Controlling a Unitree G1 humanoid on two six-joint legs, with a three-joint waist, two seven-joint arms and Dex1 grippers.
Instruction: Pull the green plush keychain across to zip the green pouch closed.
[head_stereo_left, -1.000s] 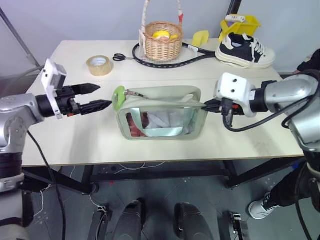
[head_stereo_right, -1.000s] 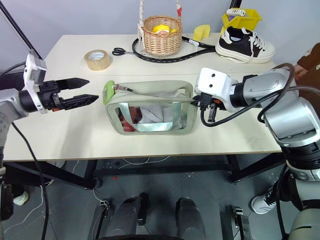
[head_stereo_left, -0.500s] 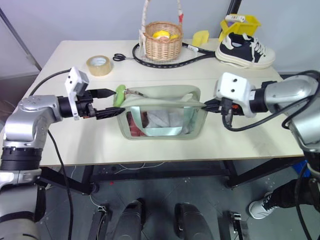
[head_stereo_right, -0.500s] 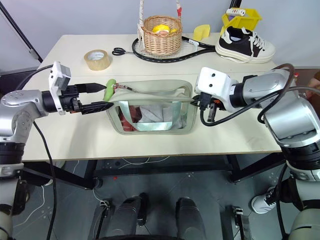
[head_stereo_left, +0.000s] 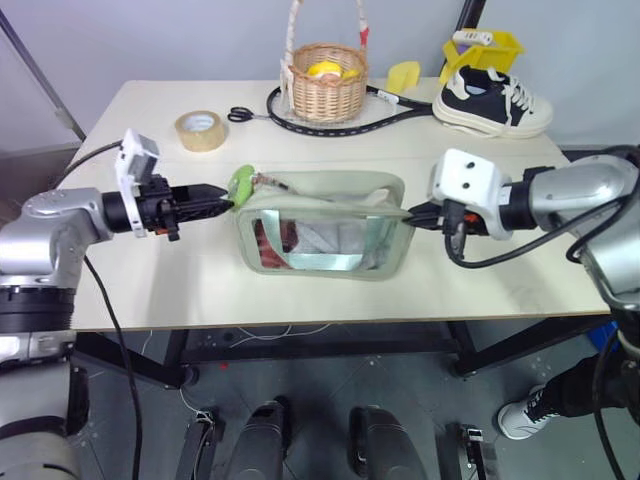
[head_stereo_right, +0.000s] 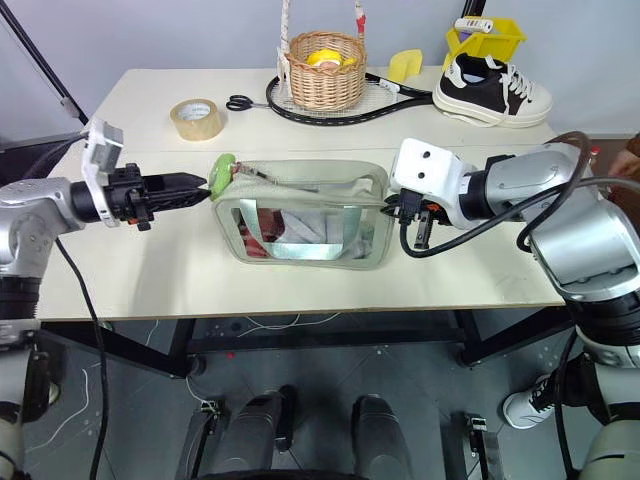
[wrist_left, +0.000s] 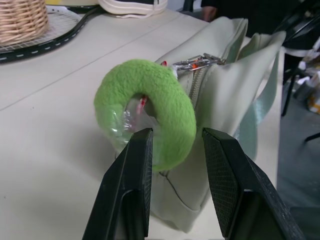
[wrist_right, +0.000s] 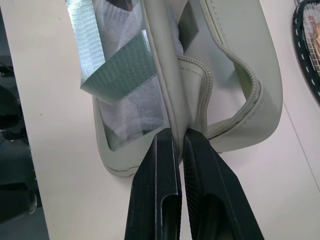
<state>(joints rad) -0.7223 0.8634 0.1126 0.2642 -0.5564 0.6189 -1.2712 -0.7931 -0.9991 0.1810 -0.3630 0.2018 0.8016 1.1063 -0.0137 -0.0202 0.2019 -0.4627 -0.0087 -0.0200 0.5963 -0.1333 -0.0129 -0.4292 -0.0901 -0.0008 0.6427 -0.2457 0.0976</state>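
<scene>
The green pouch (head_stereo_left: 330, 235) stands in the middle of the table, its zipper open along the top. The green plush keychain (head_stereo_left: 240, 183) sticks up at the pouch's left end, fixed to the zipper pull. In the left wrist view the keychain (wrist_left: 150, 100) is a fuzzy ring whose lower part sits at the tips of my left gripper's (wrist_left: 175, 132) parted fingers. From the table's left that gripper (head_stereo_left: 222, 203) reaches in level, not yet shut on the keychain. At the other end my right gripper (head_stereo_left: 415, 213) is shut on the pouch's end seam (wrist_right: 172, 100).
At the back of the table stand a wicker basket (head_stereo_left: 323, 80) on a black racket (head_stereo_left: 280, 112), scissors (head_stereo_left: 240, 114), a tape roll (head_stereo_left: 200, 130), a sneaker (head_stereo_left: 492, 100) and a yellow bin (head_stereo_left: 480, 45). Bare tabletop lies in front of the pouch.
My left gripper came in from the left with its fingers wide apart and has brought them to the plush keychain. The right gripper and the pouch have kept still.
</scene>
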